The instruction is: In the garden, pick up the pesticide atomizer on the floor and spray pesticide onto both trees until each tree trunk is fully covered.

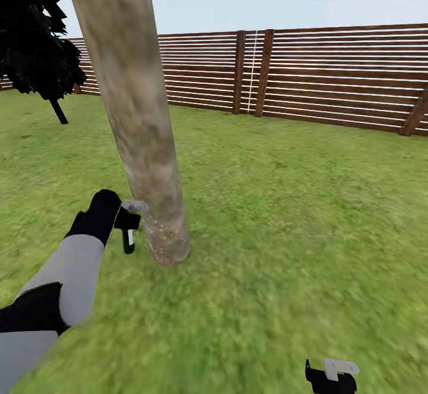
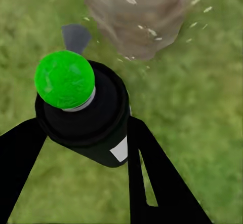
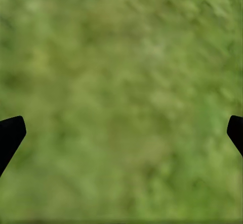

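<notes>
A thick mottled grey-beige tree trunk (image 1: 139,120) rises from the lawn just ahead on the left, leaning slightly. My left gripper (image 1: 120,220) is low beside its base, shut on the pesticide atomizer (image 1: 128,238), a small dark bottle with a white label. Its grey nozzle (image 1: 135,206) points at the trunk from a hand's width away. Pale specks of spray dot the bark near the base (image 1: 160,235). The left wrist view has the atomizer (image 2: 88,125) between the black fingers (image 2: 152,183), with the speckled trunk (image 2: 136,16) beyond it. My right gripper (image 1: 330,375) hangs open over grass (image 3: 121,133).
A brown slatted fence (image 1: 309,73) runs along the far side of the lawn. A narrow black cypress-like tree (image 1: 32,37) stands at the far left. Open grass (image 1: 297,221) spreads to the right of the trunk and in front of me.
</notes>
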### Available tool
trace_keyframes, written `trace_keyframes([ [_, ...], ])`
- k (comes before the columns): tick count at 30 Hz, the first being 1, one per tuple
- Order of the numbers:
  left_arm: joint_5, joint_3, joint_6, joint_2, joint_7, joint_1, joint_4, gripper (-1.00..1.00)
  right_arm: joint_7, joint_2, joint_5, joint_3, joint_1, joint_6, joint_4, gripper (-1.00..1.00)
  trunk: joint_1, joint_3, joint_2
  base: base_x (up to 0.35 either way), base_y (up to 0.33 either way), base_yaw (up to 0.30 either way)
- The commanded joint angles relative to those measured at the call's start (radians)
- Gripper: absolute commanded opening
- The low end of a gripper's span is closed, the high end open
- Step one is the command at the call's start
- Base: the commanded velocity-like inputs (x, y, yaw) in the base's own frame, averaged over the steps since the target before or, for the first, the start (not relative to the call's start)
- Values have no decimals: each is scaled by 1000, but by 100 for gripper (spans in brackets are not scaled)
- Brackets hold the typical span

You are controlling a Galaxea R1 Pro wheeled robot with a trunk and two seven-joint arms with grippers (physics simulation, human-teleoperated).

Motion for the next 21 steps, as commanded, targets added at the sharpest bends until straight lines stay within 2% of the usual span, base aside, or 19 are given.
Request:
trace_keyframes([
  [1, 9, 3, 6, 13, -11, -1, -5, -100, -6, 0, 10, -6, -1, -3, 2, 100, 0, -1, 0, 0, 0, 0],
  [3, 9, 1, 6, 33, -11, 4, -4, -100, -6, 0, 10, -6, -1, -3, 2, 100, 0, -1, 0, 0, 0, 0],
  [6, 10, 0, 6, 20, -11, 11, -2, -100, -6, 0, 10, -6, -1, -3, 2, 100, 0, -1, 0, 0, -27, 0],
  [10, 11, 2, 6, -7, -12, 11, -8, -100, -6, 0, 10, -6, -1, -3, 2, 100, 0, -1, 0, 0, -212, 0],
  [18, 12, 4, 6, -9, -12, 12, -11, -100, -6, 0, 10, -6, -1, -3, 2, 100, 0, -1, 0, 0, -272, 0],
  [21, 9, 4, 6, 0, -12, 16, -12, -100, -6, 0, 10, -6, -1, -3, 2, 100, 0, -1, 0, 0, -275, 0],
])
